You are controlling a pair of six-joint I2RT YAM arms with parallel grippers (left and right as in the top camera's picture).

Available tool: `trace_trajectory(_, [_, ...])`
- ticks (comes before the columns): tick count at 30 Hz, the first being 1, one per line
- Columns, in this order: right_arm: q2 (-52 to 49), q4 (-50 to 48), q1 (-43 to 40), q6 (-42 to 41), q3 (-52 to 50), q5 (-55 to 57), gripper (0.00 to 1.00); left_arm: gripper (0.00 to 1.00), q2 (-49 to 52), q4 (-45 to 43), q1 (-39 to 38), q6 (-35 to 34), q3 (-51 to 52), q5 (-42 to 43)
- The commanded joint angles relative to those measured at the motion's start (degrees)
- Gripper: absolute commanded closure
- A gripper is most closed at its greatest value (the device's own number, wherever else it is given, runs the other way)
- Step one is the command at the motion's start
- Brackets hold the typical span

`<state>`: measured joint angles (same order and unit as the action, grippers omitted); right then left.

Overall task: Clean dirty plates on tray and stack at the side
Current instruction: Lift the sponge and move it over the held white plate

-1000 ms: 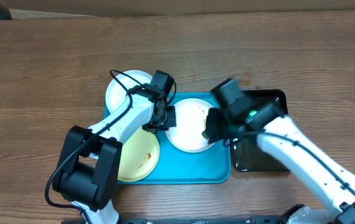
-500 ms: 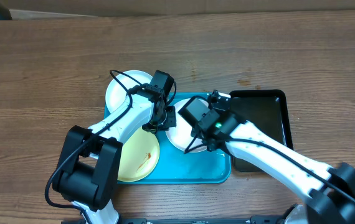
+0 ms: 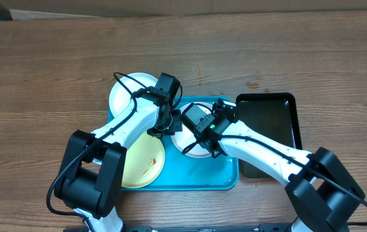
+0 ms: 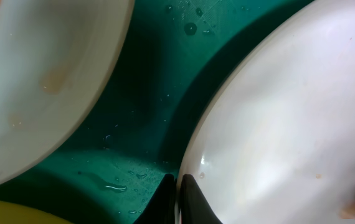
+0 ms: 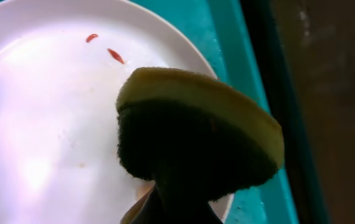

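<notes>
Right end effector [image 5: 176,208]: fingertips were hidden behind sponge [image 5: 196,137]. Left end effector [image 4: 176,198]: fingers were cut off by lower edge. Yellow plate [image 3: 146,164]: left part lay under left arm. Middle white plate [image 5: 40,124]: overhead, mostly covered by arms.

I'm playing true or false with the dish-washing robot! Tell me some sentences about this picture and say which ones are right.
1. The right end effector grips a sponge. True.
2. The sponge is over the pale yellow plate. False: it is over the middle white plate.
3. The middle white plate has small red smears. True.
4. The pale yellow plate is spotless. False: it carries an orange-red streak.
5. Four plates are at the turquoise tray. False: there are three, two white and one pale yellow.
</notes>
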<state>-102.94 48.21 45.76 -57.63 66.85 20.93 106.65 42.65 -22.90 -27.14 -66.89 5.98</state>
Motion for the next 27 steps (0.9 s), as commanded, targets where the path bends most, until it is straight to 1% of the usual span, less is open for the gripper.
trace_trajectory(1, [0.15, -0.66, -0.02, -1.07, 0.87, -0.9, 0.96, 0.96, 0.87, 0.15, -0.5, -1.18, 0.07, -0.42])
trace_trajectory(3, [0.15, -0.66, -0.07, -0.02, 0.87, -0.79, 0.96, 0.96, 0.87, 0.15, -0.5, -1.18, 0.07, -0.42])
trace_trajectory(8, [0.15, -2.08, -1.2, 8.17, 0.87, -2.03, 0.96, 0.96, 0.87, 0.17, -0.5, -1.18, 0.07, -0.42])
trace_trajectory(11, [0.15, -1.57, -1.51, 8.39, 0.87, -2.62, 0.96, 0.96, 0.87, 0.2, -0.48, -1.18, 0.07, -0.42])
trace_trajectory(13, [0.15, -1.2, -1.7, 8.33, 0.87, -3.17, 0.88, 0.96, 0.87, 0.22, -0.5, -1.18, 0.07, -0.42])
trace_trajectory(14, [0.15, -1.29, -1.81, 8.09, 0.87, -4.26, 0.8, 0.96, 0.87, 0.22, -0.5, -1.18, 0.07, -0.42])
trace_trajectory(15, [0.15, -1.53, -1.84, 7.89, 0.87, -5.46, 0.71, 0.96, 0.87, 0.22, -0.5, -1.18, 0.07, -0.42])
trace_trajectory(16, [0.15, -1.97, -1.86, 7.82, 0.87, -6.8, 0.65, 0.96, 0.87, 0.22, -0.5, -1.18, 0.07, -0.42])
trace_trajectory(20, [0.15, -3.02, -1.86, 3.96, 0.87, -7.72, 0.52, 0.96, 0.87, 0.22, -0.5, -1.18, 0.07, -0.42])
trace_trajectory(23, [0.13, -3.69, -1.86, 4.04, 0.85, -6.84, 0.49, 0.96, 0.87, 0.33, -0.5, -1.18, 0.07, -0.42])
trace_trajectory(27, [0.13, -3.61, -1.86, 3.56, -0.2, -6.64, 0.51, 0.96, 0.87, 0.42, -0.5, -1.18, 0.07, -0.42])
